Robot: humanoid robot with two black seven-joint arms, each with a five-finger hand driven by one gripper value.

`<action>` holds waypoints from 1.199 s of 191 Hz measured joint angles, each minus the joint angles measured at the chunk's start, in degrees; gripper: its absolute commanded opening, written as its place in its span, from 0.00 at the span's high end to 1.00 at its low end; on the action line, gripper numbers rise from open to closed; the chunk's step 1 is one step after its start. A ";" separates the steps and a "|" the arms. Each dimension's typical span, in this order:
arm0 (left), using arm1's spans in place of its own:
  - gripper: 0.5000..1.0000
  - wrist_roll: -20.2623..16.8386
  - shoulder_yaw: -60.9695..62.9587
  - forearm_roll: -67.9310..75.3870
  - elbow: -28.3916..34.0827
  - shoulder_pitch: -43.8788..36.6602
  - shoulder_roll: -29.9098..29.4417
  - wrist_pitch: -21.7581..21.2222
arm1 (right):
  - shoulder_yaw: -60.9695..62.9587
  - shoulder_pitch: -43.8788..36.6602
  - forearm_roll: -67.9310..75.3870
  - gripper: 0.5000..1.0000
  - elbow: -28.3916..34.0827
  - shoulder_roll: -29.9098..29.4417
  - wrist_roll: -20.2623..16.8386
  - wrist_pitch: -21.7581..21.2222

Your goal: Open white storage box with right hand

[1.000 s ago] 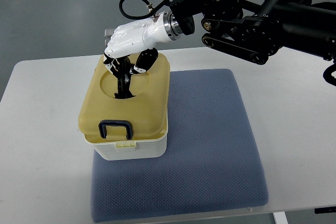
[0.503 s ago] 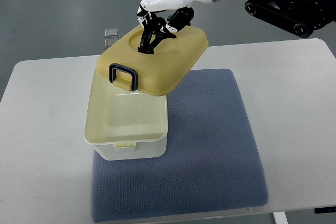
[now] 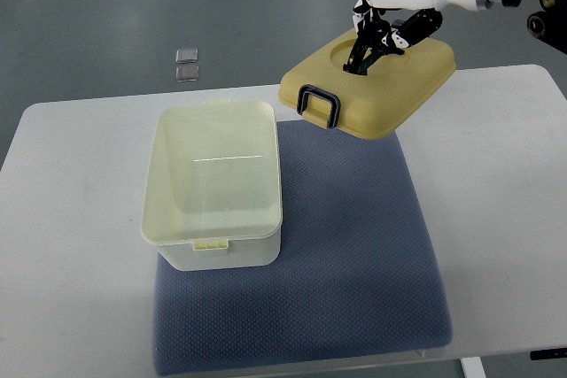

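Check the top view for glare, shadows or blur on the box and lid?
Top view: sharp throughout, no motion blur on the right robot hand or the lifted lid. Light is soft and even; a thin bright glint inside the open storage box, only faint shadows on the blue mat.

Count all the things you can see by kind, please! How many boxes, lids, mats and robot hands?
Boxes: 1, the open white storage box
Lids: 1, the yellow lid, held up by the robot hand
Mats: 1, the blue mat
Robot hands: 1, the right robot hand
Total: 4
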State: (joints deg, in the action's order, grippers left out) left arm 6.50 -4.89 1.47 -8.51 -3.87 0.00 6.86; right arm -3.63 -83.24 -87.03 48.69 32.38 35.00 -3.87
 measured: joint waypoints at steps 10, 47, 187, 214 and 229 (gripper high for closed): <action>0.00 0.00 0.00 0.00 0.00 0.00 0.00 0.00 | -0.03 1.45 -0.04 1.00 0.00 0.11 0.00 0.61; 0.00 0.00 0.01 0.00 0.00 0.00 0.00 0.01 | -0.07 6.14 -0.36 1.00 0.00 -0.67 0.00 2.09; 0.00 0.00 -0.02 0.02 0.01 0.00 0.00 0.01 | -0.24 11.69 -0.36 0.14 -0.60 -5.04 0.00 3.49; 0.00 0.00 -0.02 0.02 0.01 0.00 0.00 0.01 | -0.21 11.69 -0.32 0.14 -0.47 -5.05 0.00 3.74; 0.00 0.00 -0.02 0.02 0.00 0.00 0.00 0.01 | -0.14 11.69 -0.14 0.14 -0.47 -5.05 0.00 4.64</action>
State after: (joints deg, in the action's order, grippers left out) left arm 6.50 -4.91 1.49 -8.51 -3.87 0.00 6.87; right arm -3.77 -71.56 -87.17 48.22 27.34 35.00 0.77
